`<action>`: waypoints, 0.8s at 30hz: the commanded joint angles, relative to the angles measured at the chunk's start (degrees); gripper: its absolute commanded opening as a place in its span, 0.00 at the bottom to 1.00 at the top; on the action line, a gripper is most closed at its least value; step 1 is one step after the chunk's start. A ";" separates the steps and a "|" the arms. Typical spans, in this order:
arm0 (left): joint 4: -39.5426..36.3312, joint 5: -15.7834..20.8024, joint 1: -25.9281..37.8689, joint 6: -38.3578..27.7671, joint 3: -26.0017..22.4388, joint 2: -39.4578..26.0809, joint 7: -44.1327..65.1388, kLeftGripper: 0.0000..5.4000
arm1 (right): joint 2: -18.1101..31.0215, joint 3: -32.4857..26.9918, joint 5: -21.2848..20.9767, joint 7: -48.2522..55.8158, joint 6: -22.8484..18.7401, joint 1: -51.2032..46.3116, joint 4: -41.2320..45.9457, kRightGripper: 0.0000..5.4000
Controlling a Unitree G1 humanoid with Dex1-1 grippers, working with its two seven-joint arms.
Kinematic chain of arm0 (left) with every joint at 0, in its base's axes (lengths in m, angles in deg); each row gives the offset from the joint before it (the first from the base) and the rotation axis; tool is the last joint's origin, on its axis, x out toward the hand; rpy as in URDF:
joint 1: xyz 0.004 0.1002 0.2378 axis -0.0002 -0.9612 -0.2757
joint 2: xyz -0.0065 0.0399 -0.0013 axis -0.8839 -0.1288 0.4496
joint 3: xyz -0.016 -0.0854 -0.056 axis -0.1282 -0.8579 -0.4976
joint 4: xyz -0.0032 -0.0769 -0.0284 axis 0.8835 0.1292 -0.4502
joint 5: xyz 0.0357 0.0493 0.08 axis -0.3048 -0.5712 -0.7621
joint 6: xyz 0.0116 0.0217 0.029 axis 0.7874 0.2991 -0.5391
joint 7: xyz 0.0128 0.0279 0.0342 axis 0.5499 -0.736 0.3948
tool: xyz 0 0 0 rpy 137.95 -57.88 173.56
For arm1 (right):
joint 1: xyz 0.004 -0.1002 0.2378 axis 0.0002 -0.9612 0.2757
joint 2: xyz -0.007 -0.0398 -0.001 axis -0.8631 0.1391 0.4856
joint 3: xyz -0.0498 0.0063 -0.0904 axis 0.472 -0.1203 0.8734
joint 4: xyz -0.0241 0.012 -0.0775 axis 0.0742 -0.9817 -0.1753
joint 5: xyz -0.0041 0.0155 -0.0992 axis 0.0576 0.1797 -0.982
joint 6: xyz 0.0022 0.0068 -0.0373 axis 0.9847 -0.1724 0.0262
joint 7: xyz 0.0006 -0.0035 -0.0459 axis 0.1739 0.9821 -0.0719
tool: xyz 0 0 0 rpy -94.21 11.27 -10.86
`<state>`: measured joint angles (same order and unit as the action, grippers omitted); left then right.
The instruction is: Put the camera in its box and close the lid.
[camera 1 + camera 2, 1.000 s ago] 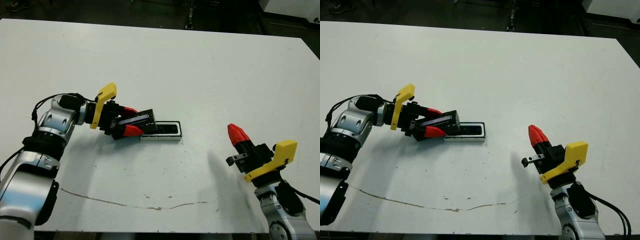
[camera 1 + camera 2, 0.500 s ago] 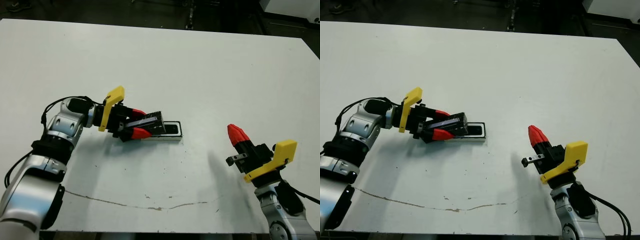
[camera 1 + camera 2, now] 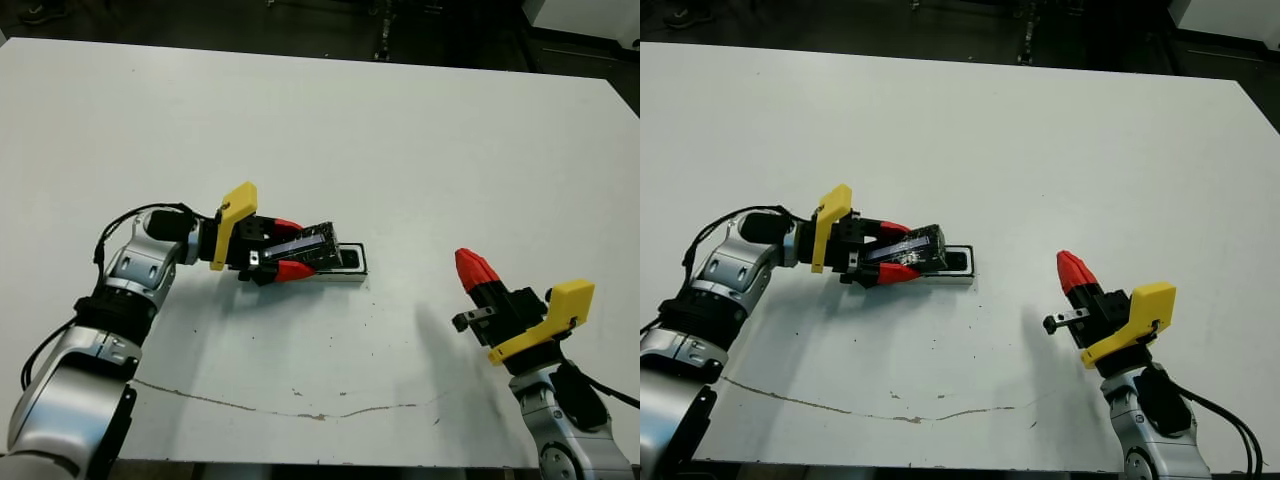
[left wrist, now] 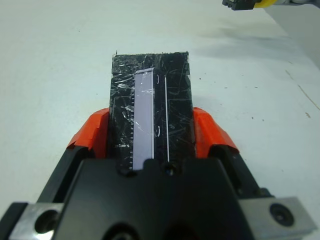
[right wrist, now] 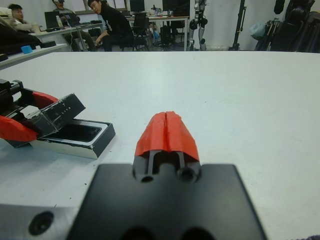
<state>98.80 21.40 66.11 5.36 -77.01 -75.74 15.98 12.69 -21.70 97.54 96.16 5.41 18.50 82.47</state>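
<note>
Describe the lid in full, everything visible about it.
The lid is a flat glossy black slab, its surface looking film-wrapped with crinkled reflections and a pale silvery strip along its length. The left claw clamps it by its long edges between red fingers. It is held tilted above the near end of the white box, which it partly covers, not seated.

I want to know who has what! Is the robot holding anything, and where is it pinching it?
The left gripper holds the lid by its long side edges. The right gripper holds nothing.
</note>
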 commanded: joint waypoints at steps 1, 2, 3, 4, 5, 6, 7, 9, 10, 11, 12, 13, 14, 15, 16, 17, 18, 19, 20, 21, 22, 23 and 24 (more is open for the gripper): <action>0.97 -2.17 -3.04 0.91 4.05 3.03 -0.27 0.59 | 0.72 -0.55 0.30 -0.25 -0.45 -0.69 0.14 0.00; 0.98 -2.76 -2.82 0.78 4.56 3.16 -0.85 0.59 | 0.78 -0.48 0.10 -0.44 -0.57 -0.77 0.35 0.00; 1.03 -3.16 -2.65 0.61 4.97 3.25 -1.30 0.59 | 0.81 -0.44 0.00 -0.48 -0.55 -0.82 0.45 0.00; 1.53 -3.66 -2.30 -0.02 5.47 3.46 -1.67 0.59 | 0.80 -0.43 0.05 -0.42 -0.50 -0.84 0.45 0.00; 1.91 -4.22 -2.01 -0.59 5.96 3.58 -2.06 0.59 | 0.77 -0.46 0.22 -0.27 -0.42 -0.83 0.34 0.00; 2.40 -4.72 -1.67 -1.02 6.42 3.74 -2.37 0.59 | 0.77 -0.47 0.21 -0.23 -0.36 -0.84 0.30 0.00; 3.02 -5.05 -1.35 -1.41 6.74 3.94 -2.60 0.59 | 0.78 -0.44 0.11 -0.28 -0.34 -0.87 0.30 0.00; 4.88 -5.53 -0.52 -2.18 7.22 4.64 -2.82 0.59 | 0.75 -0.40 -0.01 -0.44 -0.45 -0.90 0.33 0.00; 6.01 -5.87 0.06 -2.52 7.56 5.01 -2.79 0.59 | 0.73 -0.38 -0.02 -0.53 -0.58 -0.92 0.41 0.00; 7.17 -6.02 0.67 -2.34 7.78 5.45 -2.66 0.59 | 0.70 -0.38 0.02 -0.57 -0.64 -0.93 0.43 0.00; 8.23 -6.30 1.16 -2.95 8.00 5.83 -2.68 0.59 | 0.63 -0.38 0.12 -0.52 -0.58 -0.95 0.41 0.00; 9.14 -6.57 1.60 -3.27 8.20 6.18 -2.78 0.59 | 0.68 -0.30 -0.19 -0.47 -0.25 -0.97 0.36 0.00; 9.92 -6.76 1.96 -3.64 8.34 6.44 -2.81 0.59 | 0.72 -0.25 -0.42 -0.42 0.01 -0.98 0.31 0.00; 11.08 -6.64 2.37 -4.28 8.32 6.87 -2.34 0.59 | 0.66 -0.33 -0.04 -0.31 -0.17 -0.99 0.32 0.00; 11.96 -6.59 2.70 -4.69 8.33 7.20 -2.03 0.59 | 0.56 -0.40 0.32 -0.24 -0.33 -0.99 0.32 0.00; 12.74 -6.63 3.00 -5.27 8.36 7.50 -1.85 0.59 | 0.50 -0.45 0.54 -0.19 -0.41 -1.00 0.30 0.00; 13.38 -6.74 3.28 -5.60 8.41 7.77 -1.80 0.59 | 0.49 -0.46 0.60 -0.20 -0.43 -1.01 0.30 0.00; 13.96 -6.80 3.68 -4.74 8.48 8.07 -1.80 0.59 | 0.58 -0.40 0.41 -0.22 -0.32 -1.02 0.31 0.00; 14.49 -6.85 3.95 -4.48 8.50 8.34 -1.80 0.59 | 0.66 -0.38 0.33 -0.27 -0.38 -1.05 0.36 0.00; 14.99 -6.76 4.01 -5.10 8.38 8.61 -1.75 0.59 | 0.69 -0.35 0.24 -0.33 -0.37 -1.08 0.38 0.00; 15.16 -6.82 4.00 -5.56 8.37 8.76 -1.86 0.59 | 0.70 -0.34 0.22 -0.25 -0.23 -1.09 0.31 0.00; 15.19 -6.88 3.98 -5.90 8.38 8.87 -2.00 0.59 | 0.76 -0.32 0.14 -0.20 -0.17 -1.11 0.28 0.00; 15.14 -6.97 3.96 -5.95 8.43 8.93 -2.16 0.59 | 0.80 -0.30 0.00 -0.24 -0.14 -1.12 0.29 0.00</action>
<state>111.51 17.41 73.64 -1.40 -71.48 -69.83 14.05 12.69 -21.69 97.75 96.15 5.41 18.04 82.67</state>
